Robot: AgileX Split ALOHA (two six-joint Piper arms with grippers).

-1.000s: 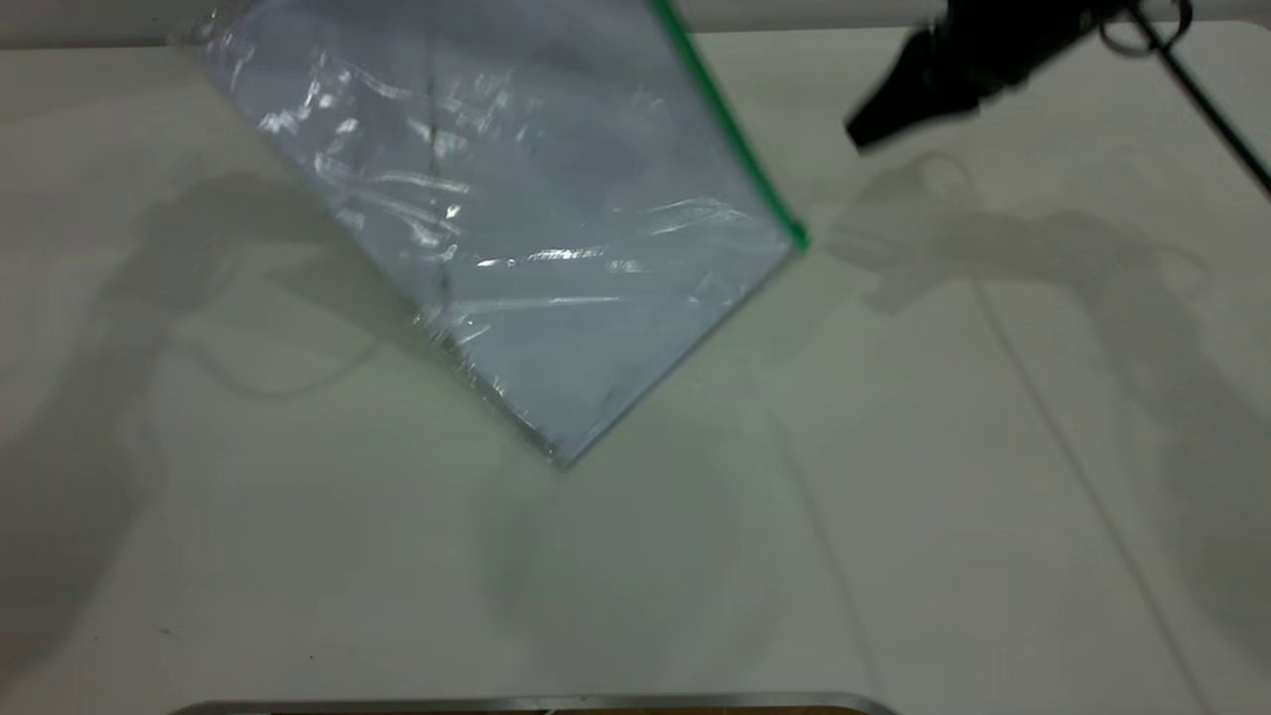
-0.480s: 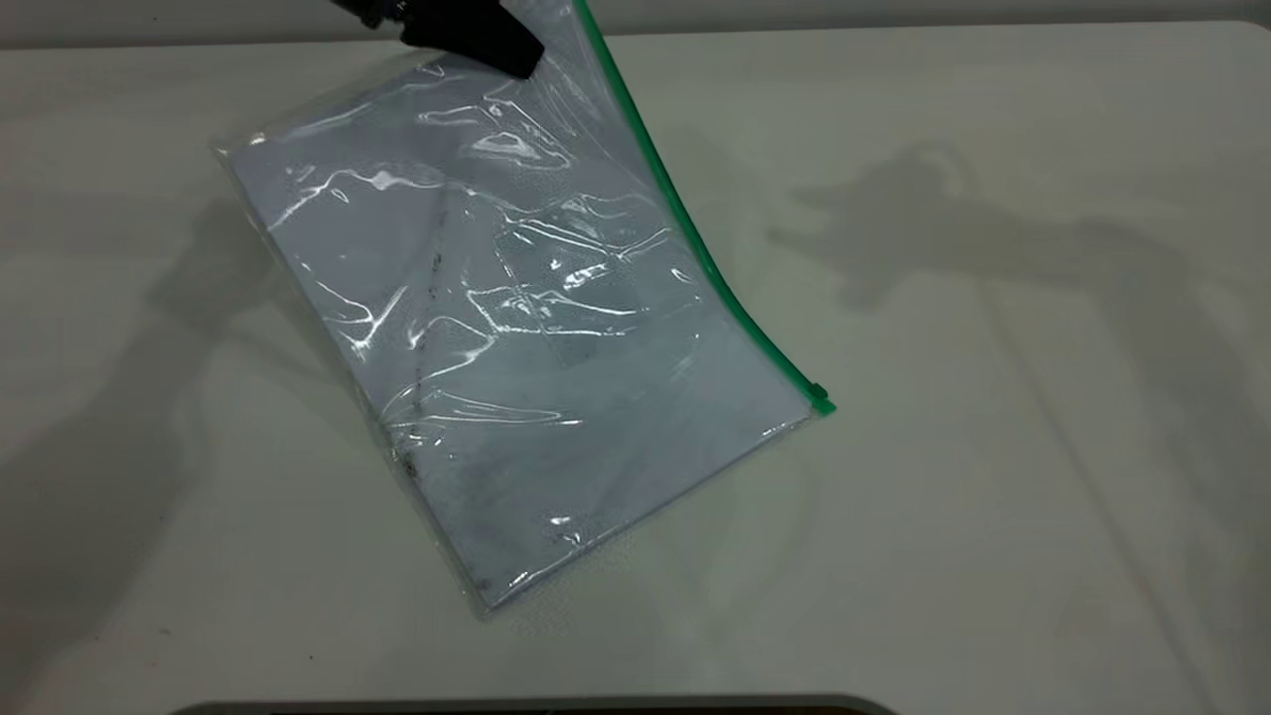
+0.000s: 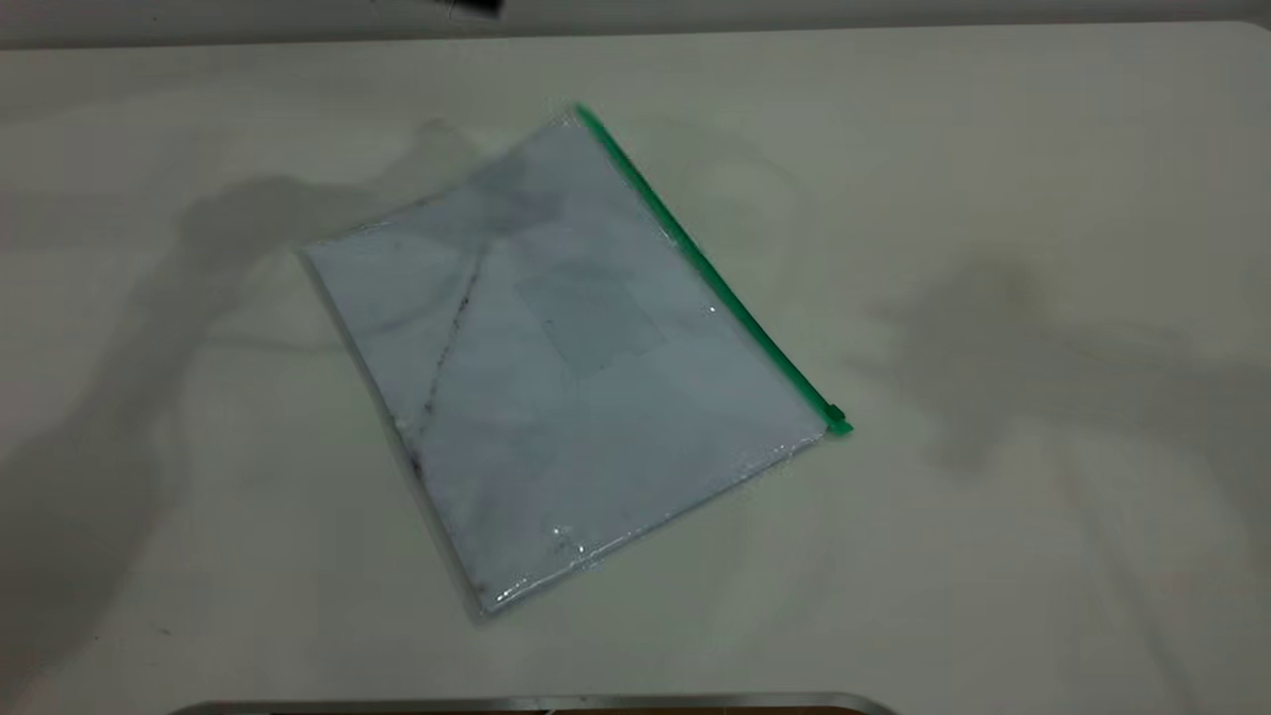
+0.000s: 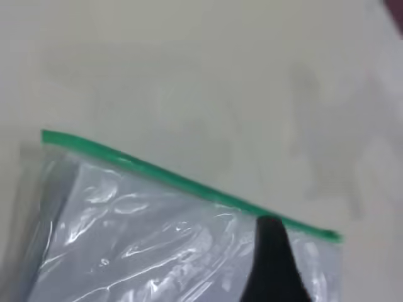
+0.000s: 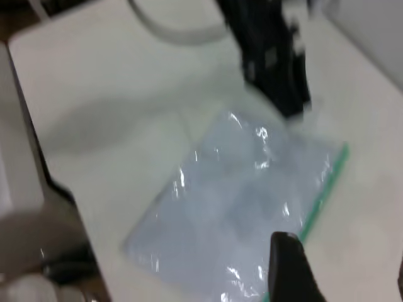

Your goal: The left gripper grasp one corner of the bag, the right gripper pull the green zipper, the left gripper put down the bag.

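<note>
The bag, clear plastic with white paper and a dark diagonal line inside, lies flat on the table, free of both grippers. The green zipper runs along its right long edge, with the slider tab at the near end. The far corner of the bag rests on the table. Only a dark tip of my left gripper shows at the top edge, beyond that corner. In the left wrist view one black finger hovers over the bag. My right gripper is open above the zipper edge.
A white table spreads all around the bag. A metal rim lies along the near edge. In the right wrist view the left arm stands over the bag's far corner, and the table edge drops off beside it.
The bag went from hanging lifted by its corner to lying flat. The left gripper let go and drew back past the top edge. The right gripper left the exterior view.
</note>
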